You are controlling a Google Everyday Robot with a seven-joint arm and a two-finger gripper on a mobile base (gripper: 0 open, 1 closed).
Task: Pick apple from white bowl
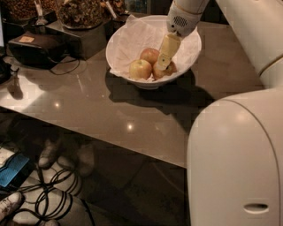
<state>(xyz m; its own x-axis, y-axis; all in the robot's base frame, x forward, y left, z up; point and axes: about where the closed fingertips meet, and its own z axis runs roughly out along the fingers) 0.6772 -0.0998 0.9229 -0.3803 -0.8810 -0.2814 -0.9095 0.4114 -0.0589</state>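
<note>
Reaching down into the white bowl (191, 52) from the upper right, the arm holds its gripper (162, 65) low among the fruit. The tip is against the apple (170, 69) on the right of the cluster, the orange-red one with yellow patches. That apple lies on the crumpled paper lining (132, 39), close beside the paler yellow-green apple (140, 69) on its left. The redder apple (150, 54) sits just behind the two. The bowl stands toward the back of the grey table (110, 110).

To my eye this is the grasping step: the gripper is at the fruit, and the apple is not yet lifted out. Whether the gripper is clamped on the apple or only set against it, I cannot tell from here, because its yellowish body covers much of the fruit's top and left side. If the hold is made, the next move calls for a straight lift clear of the rim, slow enough that the neighbours are not dragged along or the paper pulled up. If it is not, the gripper must first close squarely across the apple.

The robot's white body (234, 167) fills the lower right and cuts off that corner of the table. Dark containers (79, 13) behind the bowl are cropped by the top edge, and their contents are hard to name. Low on the left, cables (48, 194) and shoes (48, 152) show only dimly.
</note>
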